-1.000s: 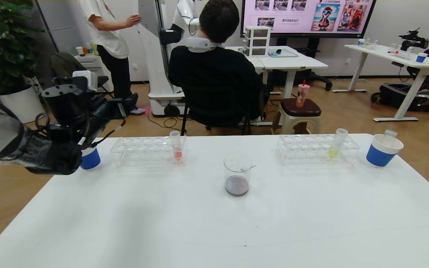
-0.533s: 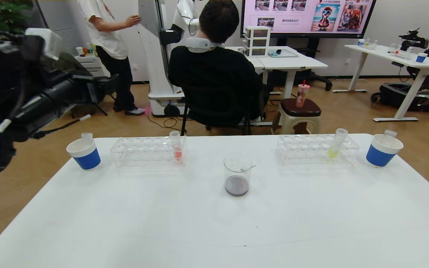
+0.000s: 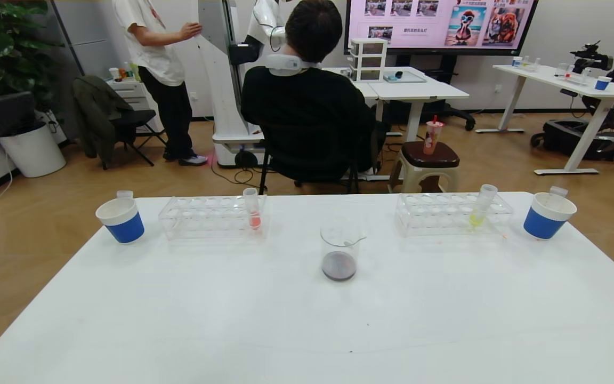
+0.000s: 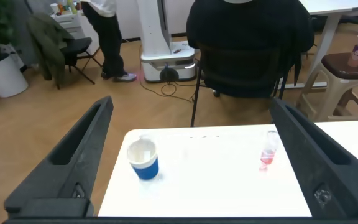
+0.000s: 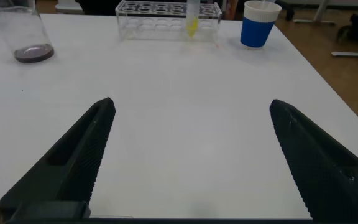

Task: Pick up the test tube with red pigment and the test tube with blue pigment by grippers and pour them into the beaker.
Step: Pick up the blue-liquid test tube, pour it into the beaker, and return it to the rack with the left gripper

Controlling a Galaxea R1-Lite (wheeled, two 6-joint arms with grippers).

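Standing in its rack, red-pigment tube; both grippers' fingertips in view.

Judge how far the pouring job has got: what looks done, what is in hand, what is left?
Done, apparently: the beaker holds a dark purplish pool, so some pouring seems finished. In hand: nothing; the left gripper and right gripper hang open and empty. Left: the test tube with red pigment stands holding liquid in its rack; no blue tube is visible.
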